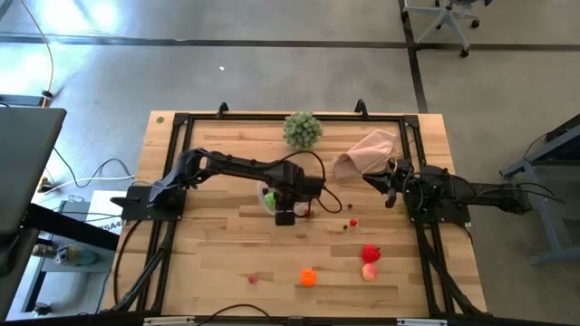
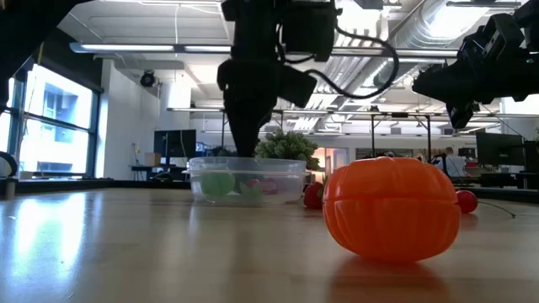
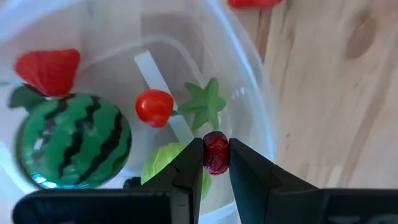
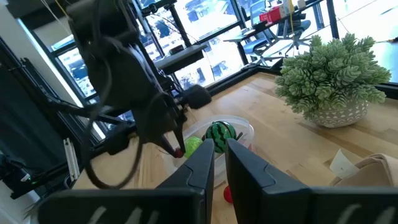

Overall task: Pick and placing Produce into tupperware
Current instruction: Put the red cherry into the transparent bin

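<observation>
Several pieces of produce already lie in the tupperware [image 3: 249, 99]: a striped watermelon [image 3: 73, 142], a red strawberry-like piece [image 3: 48, 68], a small tomato [image 3: 154, 106] with a green star-shaped leaf cap, and a light green piece [image 3: 163, 163] under the fingers. The left claw [image 3: 216, 163] hangs over the container near the counter's [image 1: 217, 254] middle, its fingers pinching a small dark red berry [image 3: 216, 152] just inside the clear wall, so this piece looks ready to be let go. Left on the wood are the orange pumpkin-like piece [image 1: 309, 277], a red piece [image 1: 371, 254] touching or just beside a pink one [image 1: 370, 271], and a few tiny berries, one near the front [image 1: 254, 279] and others to the right of the container, though from above they are too small to count surely. I judge the task roughly half done. The right claw [image 4: 219, 163] waits by the right edge, fingers pressed together and empty, beside the pinkish cloth [image 1: 367, 151]; the leafy green ball [image 1: 303, 129] sits at the far edge. Open wood lies between the container and the front pieces, so reaching them should be free, but the berry is close to the wall and could fall outside it.
</observation>
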{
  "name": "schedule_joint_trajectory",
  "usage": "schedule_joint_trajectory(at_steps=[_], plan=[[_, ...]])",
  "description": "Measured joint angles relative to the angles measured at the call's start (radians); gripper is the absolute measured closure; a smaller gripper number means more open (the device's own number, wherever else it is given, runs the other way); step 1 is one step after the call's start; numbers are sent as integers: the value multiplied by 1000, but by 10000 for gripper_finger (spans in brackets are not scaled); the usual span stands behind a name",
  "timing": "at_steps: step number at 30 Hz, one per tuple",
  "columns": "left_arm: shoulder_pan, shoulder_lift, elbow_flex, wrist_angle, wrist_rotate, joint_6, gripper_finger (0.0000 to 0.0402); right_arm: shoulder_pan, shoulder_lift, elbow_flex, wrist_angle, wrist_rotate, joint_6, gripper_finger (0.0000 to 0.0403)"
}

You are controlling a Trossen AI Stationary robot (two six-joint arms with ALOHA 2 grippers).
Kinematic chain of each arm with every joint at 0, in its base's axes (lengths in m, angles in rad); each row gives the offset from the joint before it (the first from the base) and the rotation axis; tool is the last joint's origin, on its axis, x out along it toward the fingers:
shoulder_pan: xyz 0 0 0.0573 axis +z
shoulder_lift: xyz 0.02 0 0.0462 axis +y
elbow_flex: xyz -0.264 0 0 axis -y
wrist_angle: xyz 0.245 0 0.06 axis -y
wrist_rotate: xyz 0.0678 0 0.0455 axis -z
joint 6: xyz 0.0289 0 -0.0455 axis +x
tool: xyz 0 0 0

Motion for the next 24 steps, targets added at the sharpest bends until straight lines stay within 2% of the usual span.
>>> schedule_joint_trajectory(at_steps=[5,16,20,24], plan=[[0,0,-50,44,-5,-2,339,0,0,0,0,0,0,373],[-1,0,-53,62,-11,-29,339,0,0,0,0,0,0,373],[-1,0,-53,56,-67,-55,339,0,0,0,0,0,0,373],[-1,0,-53,43,-76,-61,339,0,0,0,0,0,0,373]])
